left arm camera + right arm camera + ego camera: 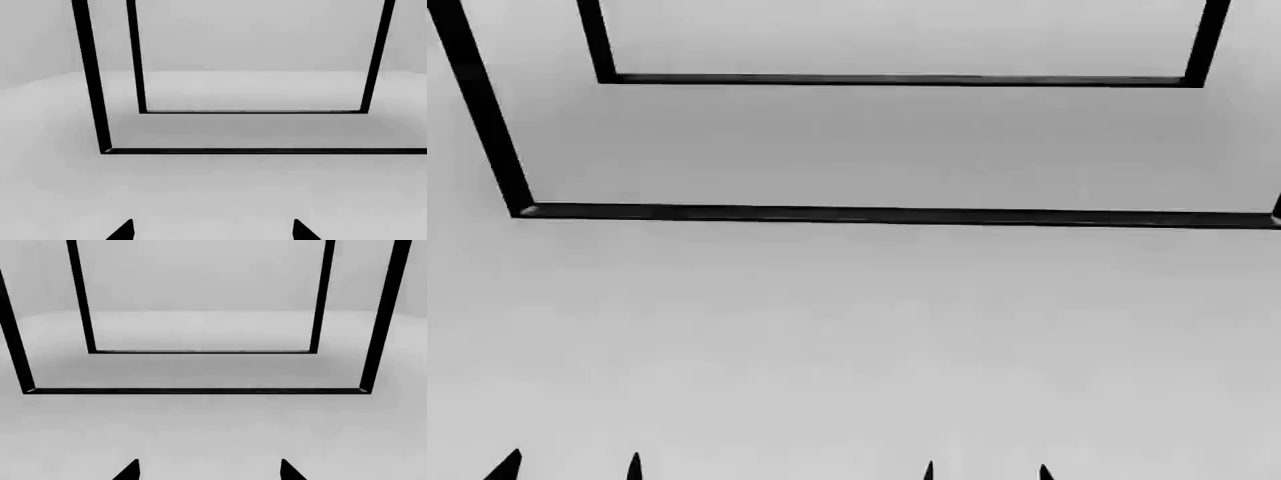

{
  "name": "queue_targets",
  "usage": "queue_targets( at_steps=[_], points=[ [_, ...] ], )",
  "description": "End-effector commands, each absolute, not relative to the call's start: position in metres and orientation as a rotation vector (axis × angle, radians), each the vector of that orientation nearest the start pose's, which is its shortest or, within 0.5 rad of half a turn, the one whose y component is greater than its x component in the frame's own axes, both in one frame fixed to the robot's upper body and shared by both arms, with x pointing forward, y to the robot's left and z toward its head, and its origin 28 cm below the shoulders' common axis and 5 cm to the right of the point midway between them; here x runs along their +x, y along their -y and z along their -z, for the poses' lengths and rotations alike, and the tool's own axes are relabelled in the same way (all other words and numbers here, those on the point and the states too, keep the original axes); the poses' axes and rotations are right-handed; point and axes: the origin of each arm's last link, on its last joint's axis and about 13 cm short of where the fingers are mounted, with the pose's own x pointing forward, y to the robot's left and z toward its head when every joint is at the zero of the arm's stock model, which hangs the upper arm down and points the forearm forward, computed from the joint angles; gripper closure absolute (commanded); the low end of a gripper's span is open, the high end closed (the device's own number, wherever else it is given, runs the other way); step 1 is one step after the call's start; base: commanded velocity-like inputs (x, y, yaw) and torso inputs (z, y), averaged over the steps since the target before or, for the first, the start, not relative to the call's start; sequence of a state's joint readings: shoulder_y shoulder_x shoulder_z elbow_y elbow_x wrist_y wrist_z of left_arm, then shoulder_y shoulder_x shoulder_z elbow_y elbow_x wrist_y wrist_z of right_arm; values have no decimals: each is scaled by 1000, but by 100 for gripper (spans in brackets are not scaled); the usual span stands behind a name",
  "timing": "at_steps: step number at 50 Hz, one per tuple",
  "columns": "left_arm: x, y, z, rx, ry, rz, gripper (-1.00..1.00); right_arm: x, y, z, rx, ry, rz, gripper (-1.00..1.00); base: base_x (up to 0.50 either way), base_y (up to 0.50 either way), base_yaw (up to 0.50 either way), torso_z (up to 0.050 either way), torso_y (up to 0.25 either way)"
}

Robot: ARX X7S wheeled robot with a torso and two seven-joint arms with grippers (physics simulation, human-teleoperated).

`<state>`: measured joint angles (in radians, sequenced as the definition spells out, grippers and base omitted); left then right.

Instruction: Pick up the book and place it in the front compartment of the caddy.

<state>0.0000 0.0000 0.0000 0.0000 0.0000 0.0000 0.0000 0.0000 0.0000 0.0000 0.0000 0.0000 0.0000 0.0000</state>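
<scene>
No writing, brands or labels are showing anywhere. All three views are looking at a plain pale grey floor (pixel 854 340) with soft shading, meeting a grey wall (pixel 253 35) at the far side in the wrist views.

Two thin black frames are standing on the floor: the near frame (pixel 894 214) with its bottom bar lying across the floor and a post rising at the left, and the far frame (pixel 894 79) behind it, smaller in view, with posts at both sides. They look like table legs, top out of view.

Left gripper (pixel 213 231): only two dark fingertips (pixel 123 231) are poking into view, spread well apart, nothing between them. Right gripper (pixel 210 471): same, tips wide apart, holding nothing. In the head view both pairs of tips are showing at the near edge.

Book and caddy are not showing in any view; location cannot be told.
</scene>
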Motion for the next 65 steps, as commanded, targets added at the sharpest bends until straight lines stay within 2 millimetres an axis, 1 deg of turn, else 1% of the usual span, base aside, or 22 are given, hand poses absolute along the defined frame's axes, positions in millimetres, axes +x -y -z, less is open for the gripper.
queue_targets(
  at_steps=[1,2,13,14,21,26,27,28,35,37,39,40,41,42,45,47,52,53,55,58,61,65],
  points=[
    [210,-205,-13,0,0,0,-100,211,99,-13,0,0,13,-100,0,0,0,0,0],
    [210,-205,-13,-2,1,1,-100,211,96,-13,-1,-1,-1,-100,0,0,0,0,0],
    [211,-205,-13,-2,0,9,-100,211,95,-13,-4,-2,-6,-100,0,0,0,0,0],
    [212,-207,-19,-15,-9,-15,-100,211,95,-22,20,33,11,-100,0,0,0,0,0],
    [220,-209,-44,-14,39,-2,-100,224,98,-52,-17,102,6,-100,0,0,0,0,0],
    [226,-210,-72,-28,93,-1,-100,228,103,-79,-29,156,19,-100,0,0,0,0,0],
    [227,-210,-78,-27,102,0,-100,228,104,-85,-43,164,25,-100,0,0,0,0,0],
    [228,-210,-89,-22,127,5,-100,228,105,-96,-55,181,28,-100,0,0,0,0,0],
    [237,-213,-120,-32,186,-13,-100,224,109,-122,-96,218,43,-100,0,0,0,0,0],
    [235,-215,-128,-29,202,-17,-100,221,111,-130,-105,231,51,-100,0,0,0,0,0],
    [231,-216,-139,-29,228,-25,-100,217,113,-139,-107,252,57,-100,0,0,0,0,0],
    [216,-230,-157,-49,231,-98,-100,207,123,-164,-151,294,99,-100,0,0,0,0,0],
    [200,-227,-175,-25,289,-81,-100,190,120,-179,-150,311,102,-100,0,0,0,0,0],
    [191,-226,-186,2,340,-80,-100,188,120,-182,-153,315,110,-100,0,0,0,0,0],
    [178,-229,-197,-1,372,-92,-100,184,121,-189,-166,324,124,-100,0,0,0,0,0],
    [173,-232,-202,-9,395,-102,-100,181,121,-195,-169,342,139,-100,0,0,0,0,0],
    [155,-236,-215,-1,434,-134,-100,179,125,-201,-174,374,166,-100,0,0,0,0,0],
    [153,-238,-216,-1,436,-146,-100,177,128,-205,-194,394,177,-100,0,0,0,0,0],
    [150,-240,-218,-12,446,-158,-100,170,125,-209,-174,384,175,-100,0,0,0,0,0],
    [144,-243,-221,-22,467,-189,-100,165,125,-213,-178,401,194,-100,0,0,0,0,0],
    [141,-244,-223,-30,478,-193,-100,163,124,-214,-178,413,207,-100,0,0,0,0,0],
    [141,-242,-223,-33,482,-195,-100,166,121,-215,-200,403,213,-100,0,0,0,0,0]
  ],
)
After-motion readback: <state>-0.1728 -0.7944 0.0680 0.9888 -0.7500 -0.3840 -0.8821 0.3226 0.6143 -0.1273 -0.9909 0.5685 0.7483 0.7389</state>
